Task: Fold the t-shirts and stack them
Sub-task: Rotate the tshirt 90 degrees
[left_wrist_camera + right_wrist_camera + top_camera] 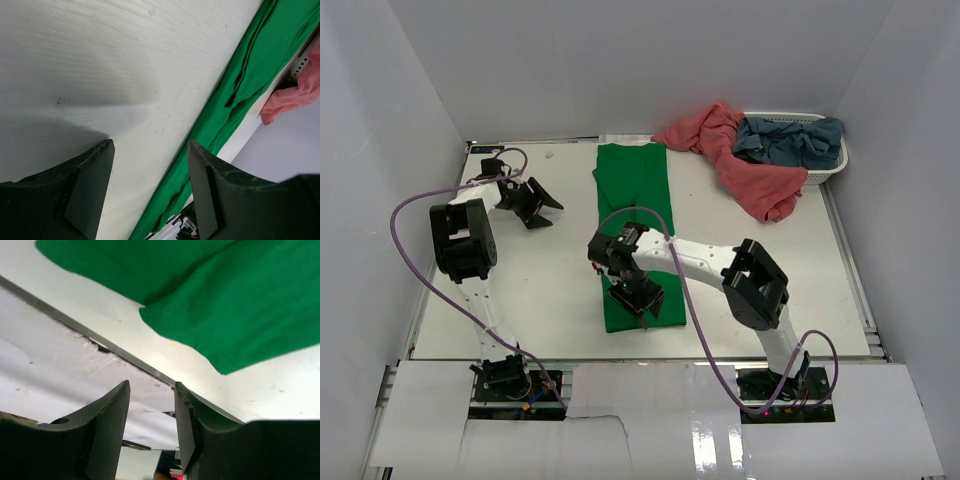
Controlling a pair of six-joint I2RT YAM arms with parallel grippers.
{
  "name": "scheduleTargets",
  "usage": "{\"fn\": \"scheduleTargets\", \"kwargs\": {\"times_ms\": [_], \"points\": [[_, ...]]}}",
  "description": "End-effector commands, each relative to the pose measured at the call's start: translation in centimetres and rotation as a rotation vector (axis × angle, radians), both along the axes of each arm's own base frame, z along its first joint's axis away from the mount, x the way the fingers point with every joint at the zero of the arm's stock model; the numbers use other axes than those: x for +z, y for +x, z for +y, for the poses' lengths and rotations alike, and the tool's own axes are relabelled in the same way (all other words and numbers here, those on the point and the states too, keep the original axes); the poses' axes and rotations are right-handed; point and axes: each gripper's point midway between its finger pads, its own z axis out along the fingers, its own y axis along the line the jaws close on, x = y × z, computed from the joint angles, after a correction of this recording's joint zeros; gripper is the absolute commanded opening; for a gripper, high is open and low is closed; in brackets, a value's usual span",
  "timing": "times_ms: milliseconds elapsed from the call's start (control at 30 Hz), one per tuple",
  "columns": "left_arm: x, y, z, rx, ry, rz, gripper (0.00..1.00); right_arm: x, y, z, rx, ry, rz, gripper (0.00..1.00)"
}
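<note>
A: Well, the green t-shirt [632, 200] lies on the table [550, 300] as a long, flat strip; the right gripper [642, 298] hovers over its near end, jaws parted, empty.

B: Soft, limp cloth; I'd judge a shallow pinch could lift one layer and spoil the fold; the left gripper [542, 205] is off to the side, spread, holding nothing.

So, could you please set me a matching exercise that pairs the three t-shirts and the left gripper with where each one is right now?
Things:
1. green t-shirt
2. salmon-pink t-shirt
3. grey-blue t-shirt
4. left gripper

Places:
A. in the white basket
B. over bare table, left of the green cloth
C. laid out as a long strip mid-table
D. draped from the basket's edge onto the table

Pairs: 1-C; 2-D; 3-A; 4-B
</note>
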Motion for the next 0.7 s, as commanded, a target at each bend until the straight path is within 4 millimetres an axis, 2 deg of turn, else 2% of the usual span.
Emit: {"fn": "scheduleTargets", "kwargs": {"times_ms": [0,67,100,133,167,200,233,267,300,333,367,400,433,467,500,567,600,667], "points": [[1.7,-0.6,0.5,-0.004,0.030,-0.036,0.71,4.2,1.4,1.3,-0.074,0.147,-0.054,0.48],[1.9,-1.0,0.4,-0.005,0.029,-0.035,0.71,4.2,2.4,0.6,-0.149,0.163,-0.069,0.47],[2.7,-1.1,0.5,-0.005,0.031,-0.051,0.71,5.2,4.0,0.6,-0.211,0.231,-0.107,0.47],[2.7,-1.7,0.3,-0.009,0.028,-0.047,0.71,5.4,4.7,0.1,-0.254,0.257,-0.113,0.47],[2.9,-2.1,0.2,-0.012,0.027,-0.048,0.71,4.1,4.2,-1.1,-0.308,0.248,-0.075,0.47],[4.2,-2.5,0.0,-0.018,0.033,-0.077,0.71,5.3,6.2,-1.3,-0.376,0.356,-0.112,0.47],[4.1,-3.6,-0.1,-0.020,0.029,-0.063,0.71,5.2,6.4,-1.8,-0.414,0.390,-0.101,0.47],[4.5,-4.2,-0.3,-0.024,0.028,-0.069,0.71,4.6,5.3,-3.2,-0.458,0.416,-0.053,0.47],[5.2,-5.6,-0.8,-0.032,0.014,-0.074,0.71,4.4,7.0,-3.7,-0.515,0.475,-0.074,0.48],[5.6,-6.4,-1.1,-0.036,0.008,-0.078,0.71,4.2,7.2,-4.1,-0.538,0.502,-0.072,0.48],[5.9,-7.2,-1.3,-0.037,0.006,-0.082,0.71,3.3,6.1,-5.1,-0.560,0.511,-0.034,0.48],[7.5,-8.0,-1.5,-0.038,0.010,-0.123,0.72,2.9,6.5,-5.7,-0.592,0.523,-0.027,0.48],[8.0,-8.9,-1.9,-0.040,0.000,-0.133,0.73,2.7,6.5,-5.5,-0.591,0.553,-0.016,0.48],[7.1,-10.7,-2.3,-0.039,-0.014,-0.099,0.74,1.6,5.9,-6.0,-0.602,0.538,0.009,0.48],[8.6,-11.5,-2.5,-0.038,-0.011,-0.140,0.74,1.1,5.7,-6.1,-0.608,0.540,0.026,0.48],[8.3,-13.7,-3.1,-0.036,-0.043,-0.121,0.75,0.5,5.5,-5.5,-0.604,0.575,0.056,0.48],[9.5,-14.5,-3.6,-0.043,-0.056,-0.154,0.75,-0.2,4.9,-5.7,-0.620,0.571,0.084,0.49],[8.9,-16.3,-4.5,-0.052,-0.082,-0.129,0.75,-0.9,5.0,-5.3,-0.621,0.594,0.094,0.49]]}}
